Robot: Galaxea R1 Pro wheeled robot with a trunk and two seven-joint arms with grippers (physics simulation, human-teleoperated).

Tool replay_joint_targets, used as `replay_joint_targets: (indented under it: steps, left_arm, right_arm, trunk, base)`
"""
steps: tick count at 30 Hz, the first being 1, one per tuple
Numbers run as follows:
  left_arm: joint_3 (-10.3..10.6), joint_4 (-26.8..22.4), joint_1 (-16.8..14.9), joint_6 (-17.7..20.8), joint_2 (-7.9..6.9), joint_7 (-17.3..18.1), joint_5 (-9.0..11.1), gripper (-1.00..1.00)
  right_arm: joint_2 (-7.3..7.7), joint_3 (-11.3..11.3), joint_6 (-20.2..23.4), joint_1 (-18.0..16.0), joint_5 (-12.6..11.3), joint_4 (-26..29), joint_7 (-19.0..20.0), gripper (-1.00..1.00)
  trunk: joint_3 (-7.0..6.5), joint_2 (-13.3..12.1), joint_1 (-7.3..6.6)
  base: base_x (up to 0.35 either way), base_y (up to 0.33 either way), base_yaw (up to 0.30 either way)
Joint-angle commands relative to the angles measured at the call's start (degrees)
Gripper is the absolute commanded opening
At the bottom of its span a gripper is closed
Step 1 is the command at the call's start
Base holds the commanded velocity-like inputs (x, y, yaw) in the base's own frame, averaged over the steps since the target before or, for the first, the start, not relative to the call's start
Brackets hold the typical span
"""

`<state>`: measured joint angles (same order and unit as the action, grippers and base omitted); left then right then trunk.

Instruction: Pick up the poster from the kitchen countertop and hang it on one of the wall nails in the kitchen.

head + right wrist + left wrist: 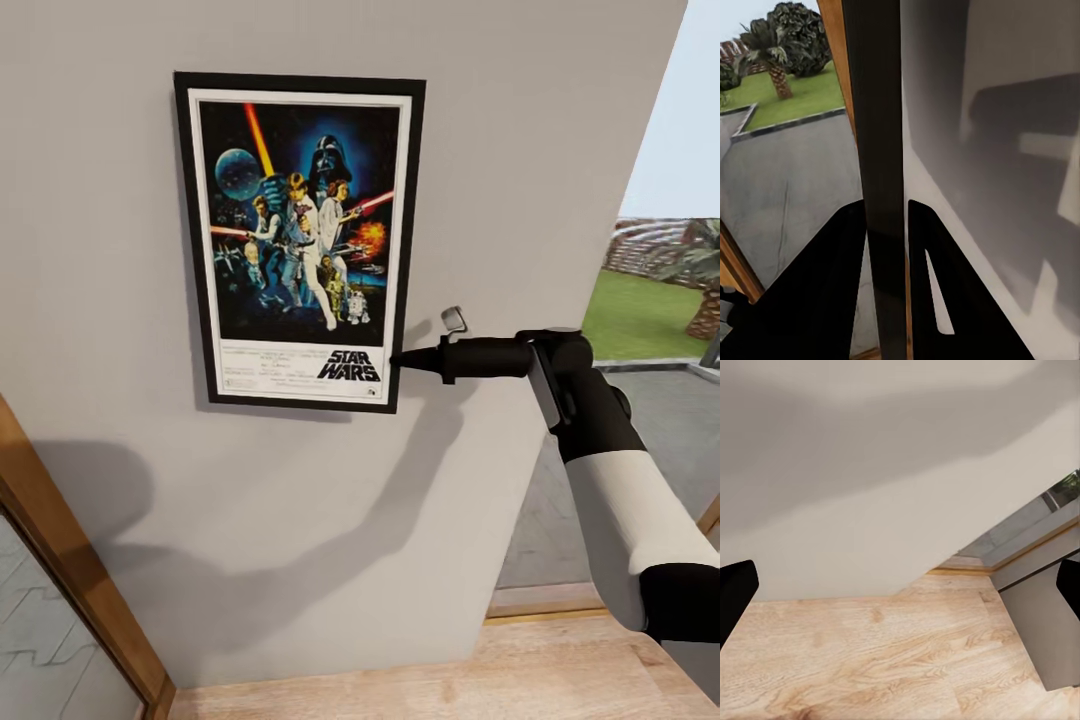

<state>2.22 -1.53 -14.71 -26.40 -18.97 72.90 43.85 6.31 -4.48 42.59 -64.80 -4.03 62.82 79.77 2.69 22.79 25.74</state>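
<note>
The poster is flat against the grey wall, upright, with its black frame, white border and "STAR WARS" logo at the bottom. My right gripper reaches in from the right and is shut on the lower right edge of the frame. In the right wrist view its fingers sit on either side of the frame's black edge. My left gripper is open, with nothing between its fingers, above the wood floor near the wall's foot. The kitchen countertop is out of view.
A wooden door frame slants along the lower left. To the right of the wall's end is a glazed opening onto paving, lawn and a palm tree. Light wood floor runs below the wall.
</note>
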Motion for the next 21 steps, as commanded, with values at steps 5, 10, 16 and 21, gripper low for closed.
replay_joint_targets:
  steps: [5,10,16,21]
  left_arm:
    - [0.24,0.03,-0.05,-0.29,-0.01,0.14,0.27,1.00]
    - [0.20,0.03,-0.05,-0.30,-0.01,0.14,0.29,1.00]
    - [0.19,0.03,-0.05,-0.32,-0.01,0.14,0.27,1.00]
    - [0.20,0.03,-0.05,-0.32,-0.13,0.14,0.27,1.00]
  right_arm:
    - [-0.16,-0.18,1.23,-0.10,-0.10,-0.01,-0.11,-1.00]
    - [-0.23,-0.16,2.52,-0.56,-0.10,0.68,-0.14,-1.00]
    - [-0.24,-0.12,2.95,-0.88,-0.06,1.18,-0.14,-1.00]
    - [-0.29,-0.16,3.01,-0.93,-0.03,1.23,-0.14,-1.00]
  trunk:
    - [0.14,0.13,0.04]
    - [0.14,0.13,0.04]
    - [0.14,0.13,0.04]
    - [0.14,0.13,0.04]
  base:
    - [0.000,0.000,0.000]
    - [0.000,0.000,0.000]
    - [0.000,0.000,0.000]
    - [0.000,0.000,0.000]
